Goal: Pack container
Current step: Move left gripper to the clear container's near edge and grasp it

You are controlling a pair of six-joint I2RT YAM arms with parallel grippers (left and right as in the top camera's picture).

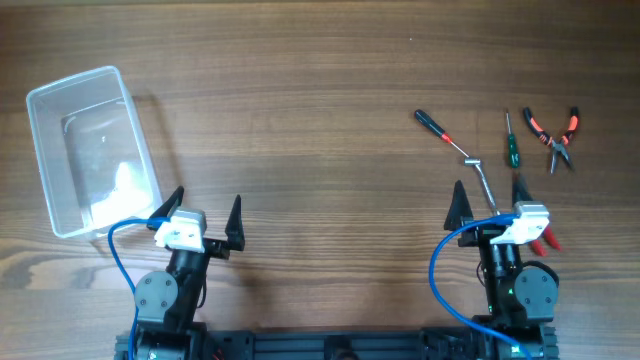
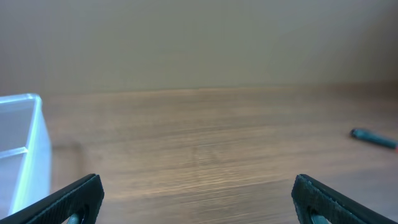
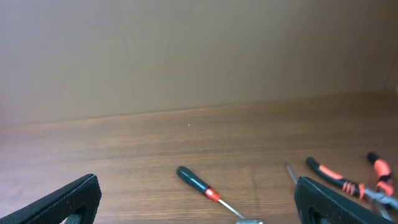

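Note:
The clear plastic container (image 1: 90,150) stands at the far left of the table, tilted a little, and looks empty; its corner shows in the left wrist view (image 2: 22,143). My left gripper (image 1: 205,218) is open and empty just right of the container's near end. My right gripper (image 1: 490,200) is open and empty near the table's front right. Ahead of it lie a black-and-red screwdriver (image 1: 440,128) (image 3: 199,183), a metal L-shaped wrench (image 1: 480,175), a green screwdriver (image 1: 509,142) and black-and-orange pliers (image 1: 553,130) (image 3: 348,180).
The wooden table (image 1: 320,120) spreads between the container and the tools. A red-handled item (image 1: 545,238) lies partly hidden beside the right arm's base. Blue cables loop at both arm bases.

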